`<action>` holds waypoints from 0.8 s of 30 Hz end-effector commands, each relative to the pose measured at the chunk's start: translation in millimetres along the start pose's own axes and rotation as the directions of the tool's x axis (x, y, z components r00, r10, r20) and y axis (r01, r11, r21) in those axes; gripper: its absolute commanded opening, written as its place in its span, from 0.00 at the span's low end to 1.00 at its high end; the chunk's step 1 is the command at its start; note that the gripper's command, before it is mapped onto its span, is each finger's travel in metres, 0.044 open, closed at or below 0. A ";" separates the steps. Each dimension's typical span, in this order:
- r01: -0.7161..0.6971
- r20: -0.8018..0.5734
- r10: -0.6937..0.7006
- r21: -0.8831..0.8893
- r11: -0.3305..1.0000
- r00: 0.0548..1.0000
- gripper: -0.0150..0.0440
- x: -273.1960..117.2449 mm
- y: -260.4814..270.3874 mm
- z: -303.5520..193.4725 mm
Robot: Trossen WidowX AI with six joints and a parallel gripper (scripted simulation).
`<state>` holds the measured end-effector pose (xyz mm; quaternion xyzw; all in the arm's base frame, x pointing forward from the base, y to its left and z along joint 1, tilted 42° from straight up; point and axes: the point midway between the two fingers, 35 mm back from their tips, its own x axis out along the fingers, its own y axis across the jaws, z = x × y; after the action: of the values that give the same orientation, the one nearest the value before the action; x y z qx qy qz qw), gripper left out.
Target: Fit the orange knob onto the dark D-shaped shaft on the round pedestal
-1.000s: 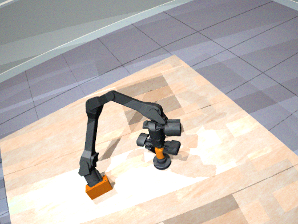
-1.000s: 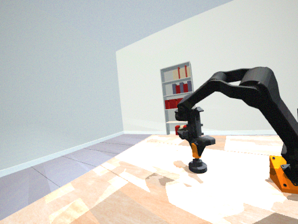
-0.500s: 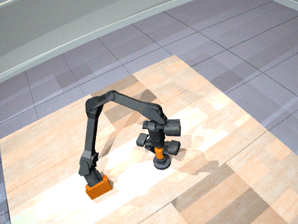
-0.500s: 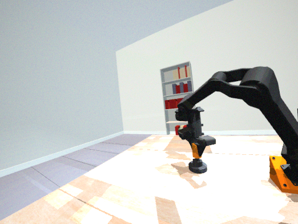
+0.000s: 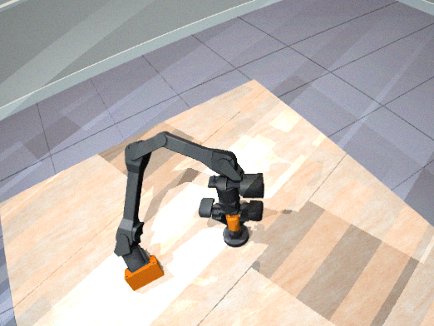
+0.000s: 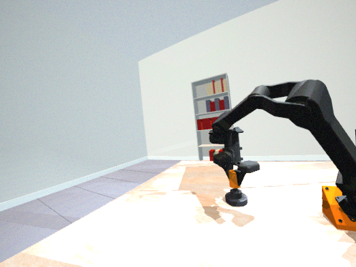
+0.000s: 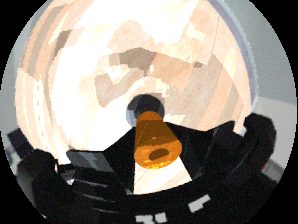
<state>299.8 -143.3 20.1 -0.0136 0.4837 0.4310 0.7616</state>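
From the top, clamped at the jaws: the orange knob [image 5: 233, 223] [image 6: 233, 178] [image 7: 156, 145], right over the round pedestal [image 5: 235, 238] [image 6: 236, 198] [image 7: 134, 114] on the table [image 5: 291, 145] [image 6: 153, 238] [image 7: 175, 102]. Well apart from the jaws, at the arm's foot, an orange base block [image 5: 143, 276] [image 6: 330, 204].

From the exterior, pointing down, jaws closed around the knob; below them, a dark stretch between knob and pedestal disc. Not seated on the disc; impossible to tell whether engaged with the shaft. Far behind the jaws, a bookcase [image 6: 209, 77].

From the wrist, between the jaws, a dark oval mark on the knob's near end; beyond it, the pedestal, partly hidden.
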 end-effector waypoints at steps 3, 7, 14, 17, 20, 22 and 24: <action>0.001 0.001 -0.001 -0.007 1.000 1.000 0.25 2.1 0.8 -0.5; 0.001 0.001 -0.001 -0.007 1.000 1.000 0.25 1.8 0.8 -0.5; 0.001 0.001 -0.001 -0.007 1.000 1.000 0.25 -2.7 3.5 0.9; 0.001 0.001 -0.001 -0.060 0.998 1.000 0.25 -3.0 3.4 1.2; 0.001 0.001 -0.001 -0.174 0.985 1.000 0.25 -3.7 2.8 2.0; 0.001 0.001 -0.001 -0.214 0.977 1.000 0.25 -3.9 2.0 2.5; 0.001 0.001 -0.001 -0.214 0.977 1.000 0.25 -3.3 1.2 2.4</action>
<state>298.5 -141.6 23.0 -0.0828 0.4419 0.4758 0.7560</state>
